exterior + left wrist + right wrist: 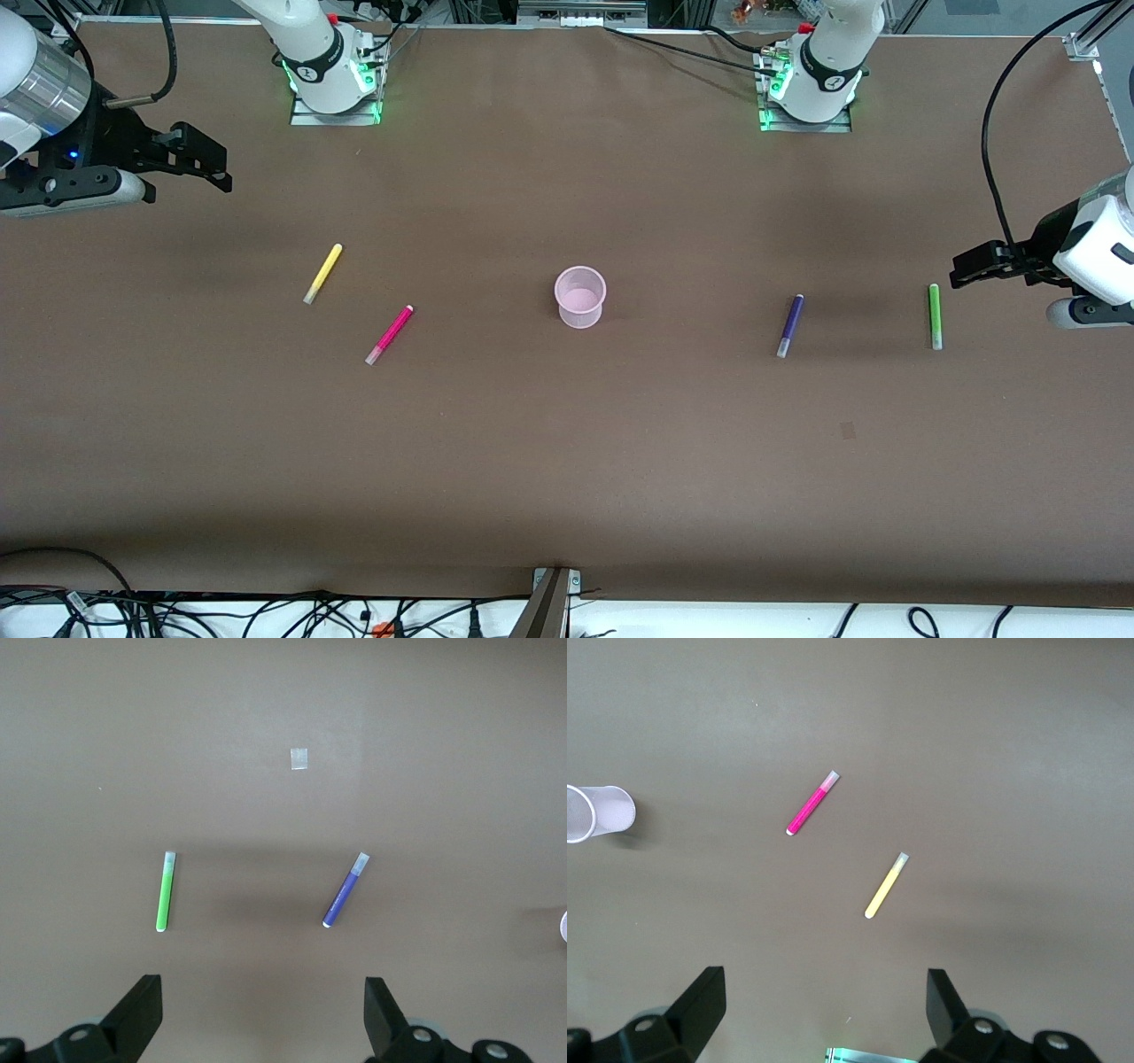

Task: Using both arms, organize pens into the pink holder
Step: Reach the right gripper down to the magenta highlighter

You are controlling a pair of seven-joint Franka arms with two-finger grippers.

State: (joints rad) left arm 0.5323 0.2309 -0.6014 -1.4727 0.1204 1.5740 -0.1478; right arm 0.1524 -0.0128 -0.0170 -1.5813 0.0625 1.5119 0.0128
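The pink holder (pixel 580 297) stands upright mid-table on the brown table (pixel 567 461), with nothing in it. Toward the right arm's end lie the yellow pen (pixel 322 274) and the magenta pen (pixel 390 334) (the magenta one nearer the front camera). Toward the left arm's end lie the purple pen (pixel 790 325) and the green pen (pixel 935 315). The left gripper (pixel 264 1010) and right gripper (pixel 825 1004) hover wide open, holding nothing, each over its own end of the table.
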